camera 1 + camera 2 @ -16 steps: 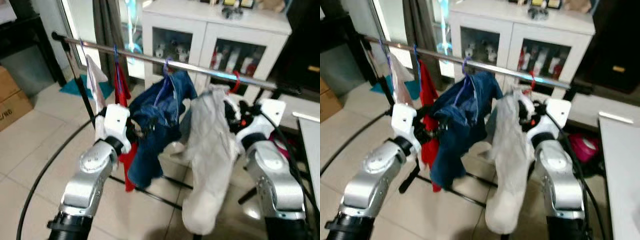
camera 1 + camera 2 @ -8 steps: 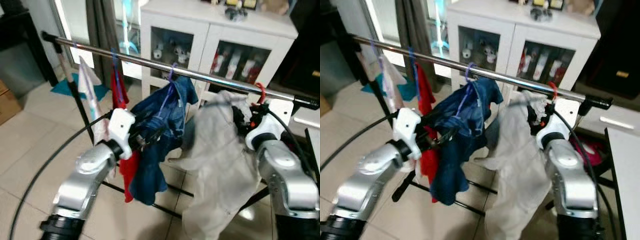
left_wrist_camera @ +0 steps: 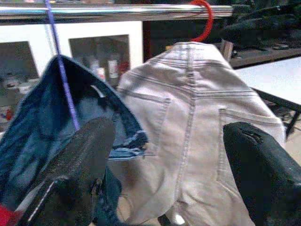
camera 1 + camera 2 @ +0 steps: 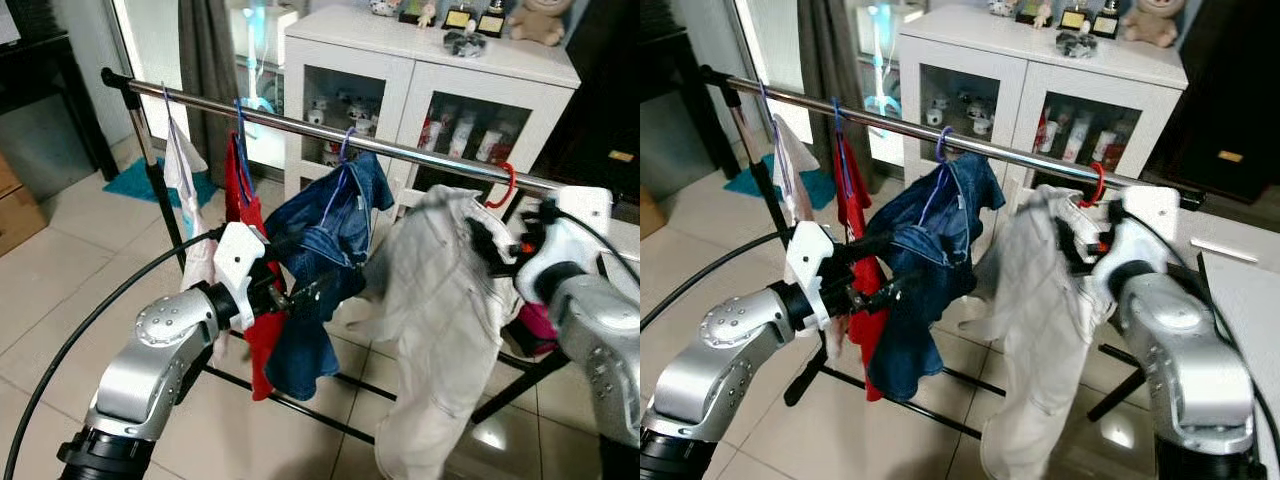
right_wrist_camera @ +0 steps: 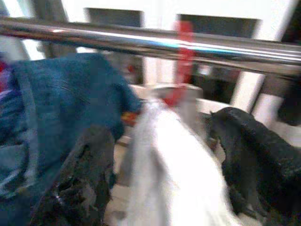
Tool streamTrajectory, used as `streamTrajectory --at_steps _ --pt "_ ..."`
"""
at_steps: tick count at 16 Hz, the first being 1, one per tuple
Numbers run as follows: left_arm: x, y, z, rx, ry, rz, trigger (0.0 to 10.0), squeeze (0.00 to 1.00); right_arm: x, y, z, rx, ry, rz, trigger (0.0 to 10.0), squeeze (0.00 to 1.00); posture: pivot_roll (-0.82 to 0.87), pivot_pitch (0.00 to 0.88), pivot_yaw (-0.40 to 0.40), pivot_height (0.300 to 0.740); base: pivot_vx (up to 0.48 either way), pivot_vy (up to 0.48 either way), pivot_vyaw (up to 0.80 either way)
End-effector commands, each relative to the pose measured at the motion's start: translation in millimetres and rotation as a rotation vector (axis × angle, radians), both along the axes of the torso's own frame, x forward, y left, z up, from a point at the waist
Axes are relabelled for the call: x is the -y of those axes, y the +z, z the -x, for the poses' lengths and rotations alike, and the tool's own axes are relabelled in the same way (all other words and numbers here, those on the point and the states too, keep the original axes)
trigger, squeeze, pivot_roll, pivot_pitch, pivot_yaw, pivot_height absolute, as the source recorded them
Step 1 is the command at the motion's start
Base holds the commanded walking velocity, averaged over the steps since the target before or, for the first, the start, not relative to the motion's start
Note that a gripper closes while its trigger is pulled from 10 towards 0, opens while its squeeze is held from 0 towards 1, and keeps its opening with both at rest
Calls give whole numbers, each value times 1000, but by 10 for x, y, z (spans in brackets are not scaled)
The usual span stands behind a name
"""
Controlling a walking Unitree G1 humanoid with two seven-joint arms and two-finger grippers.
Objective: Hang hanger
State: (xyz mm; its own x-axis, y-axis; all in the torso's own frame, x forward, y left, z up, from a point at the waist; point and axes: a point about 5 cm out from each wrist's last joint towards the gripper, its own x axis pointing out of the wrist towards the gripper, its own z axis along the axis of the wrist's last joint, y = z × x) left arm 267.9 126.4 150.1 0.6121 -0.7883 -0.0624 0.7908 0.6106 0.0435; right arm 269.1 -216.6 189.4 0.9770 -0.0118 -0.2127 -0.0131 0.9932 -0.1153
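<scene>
A silver rail (image 4: pixel 300 125) crosses in front of me. A red hanger hook (image 4: pixel 507 185) sits over its right part, and pale trousers (image 4: pixel 440 300) hang from it. My right gripper (image 5: pixel 169 174) is open just below the rail, its fingers (image 4: pixel 485 245) on either side of the trousers' top. A purple hanger (image 4: pixel 338 185) at mid rail holds blue jeans (image 4: pixel 330 240). My left gripper (image 3: pixel 174 174) is open and holds nothing, with its fingers (image 4: pixel 305 290) against the jeans.
A red garment (image 4: pixel 245 205) and a white one (image 4: pixel 185 170) hang further left on the rail. A white glass-door cabinet (image 4: pixel 420 90) stands close behind. The rack's black base bar (image 4: pixel 300 405) lies on the tiled floor, and a black cable (image 4: pixel 80 330) runs through the air to my left gripper. A white table edge (image 4: pixel 1240 255) is at the right.
The camera has shifted. My right arm is still at the top of the pale trousers, and the red hook still sits over the rail. The left gripper stays by the jeans.
</scene>
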Motion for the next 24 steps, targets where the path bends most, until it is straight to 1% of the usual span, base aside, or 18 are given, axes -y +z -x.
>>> streamTrajectory --at_steps 1,3,4,5,6,8,10,13,14,15,16,17,19,20,24 --pt "42 18 -7 -4 -28 4 10000 0 50 37 -24 2 -40 -3 10000 1000 -102 0 -46 740 0 0 0" --pt "65 25 -17 -3 -39 6 10000 0 8 25 -146 17 -75 -66 10000 1000 -102 0 -47 740 0 0 0" --pt "75 28 -21 0 -43 5 10000 0 -27 -30 -218 -5 -85 -78 10000 1000 -95 0 -54 740 0 0 0" --pt "73 30 -19 3 -43 4 10000 0 -80 -99 -290 -33 -94 -109 10000 608 -93 0 -56 740 0 0 0" --pt "68 31 -16 6 -42 2 10000 0 -109 -136 -330 -48 -102 -133 10000 0 -86 0 -63 740 0 0 0" --pt "55 35 -7 10 -37 0 10000 0 -131 -172 -375 -49 -124 -188 10000 0 -79 0 -69 740 0 0 0" --pt "47 36 -3 10 -32 -1 10000 0 -125 -160 -425 -23 -156 -244 10000 0 -75 0 -71 740 0 0 0" --pt "51 46 -12 15 -32 -5 10000 0 -101 -96 -513 24 -192 -243 10000 0 -74 0 -72 740 0 0 0" --pt "55 50 -15 17 -34 -6 10000 0 -98 -65 -522 39 -196 -237 9490 0 -73 0 -72 740 0 0 0" --pt "57 52 -16 17 -34 -6 10000 0 -101 -51 -523 48 -195 -229 8745 0 -74 0 -71 740 0 0 0" --pt "57 52 -16 17 -34 -6 10000 0 -104 -50 -524 50 -195 -228 8745 0 -74 0 -71 740 0 0 0" --pt "54 54 -20 18 -35 -6 10000 0 -117 -64 -522 51 -195 -227 5294 0 -73 0 -70 740 0 0 0" --pt "58 58 -27 19 -37 -7 10000 0 -136 -107 -528 51 -199 -228 824 0 -73 0 -69 740 0 0 0" --pt "55 62 -32 20 -38 -8 10000 0 -147 -132 -541 50 -203 -223 0 0 -72 0 -66 740 0 0 0" --pt "52 72 -42 23 -41 -12 10000 0 -138 -197 -599 46 -223 -212 0 0 -66 0 -65 740 0 0 0"
